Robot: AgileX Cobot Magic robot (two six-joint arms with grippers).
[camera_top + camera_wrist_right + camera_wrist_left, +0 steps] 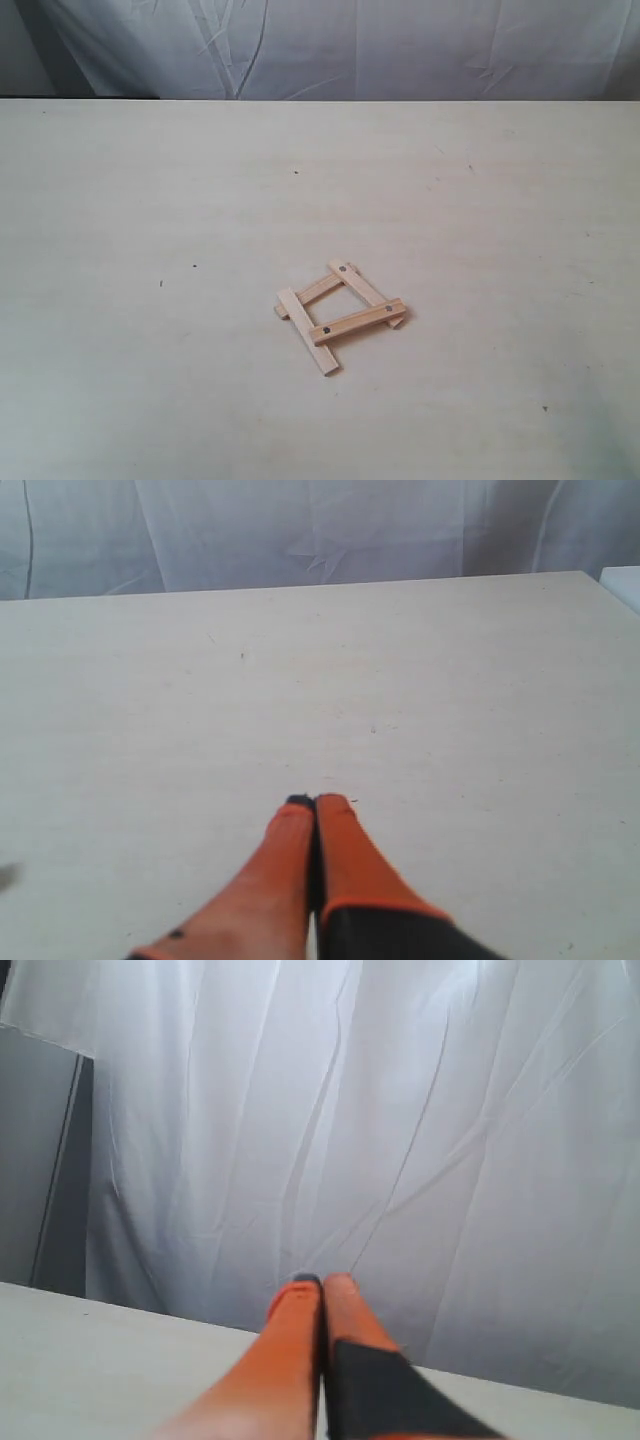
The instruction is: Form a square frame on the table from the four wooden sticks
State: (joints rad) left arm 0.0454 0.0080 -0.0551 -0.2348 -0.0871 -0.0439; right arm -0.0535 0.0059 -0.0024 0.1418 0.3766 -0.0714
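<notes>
**Square closed near mid-table; both grippers shut and clear of it**

The 4 wooden sticks (355, 322) lie together as a small hollow square frame (366, 292) on the table (150, 200). In the exterior view it sits a touch right of centre and toward the near edge.

The frame sits askew to the table edge. The left stick (308, 332) and its opposite run far-left to near-right. The near stick (340, 327) and the far stick (320, 290) cross them, near-left to far-right. The near stick rests on top at both of its corners, and the left stick overshoots the near corner.

The left gripper (322, 1282) has its orange fingers pressed together on nothing and points at the white curtain (450, 1110). The right gripper (315, 802) is likewise closed and empty, aimed across bare table.

Neither wrist view shows a stick and no arm appears in the exterior view, so I cannot tell which arm is nearer. The task looks essentially done. Any trim would mean sliding the left stick along its own long axis.
</notes>
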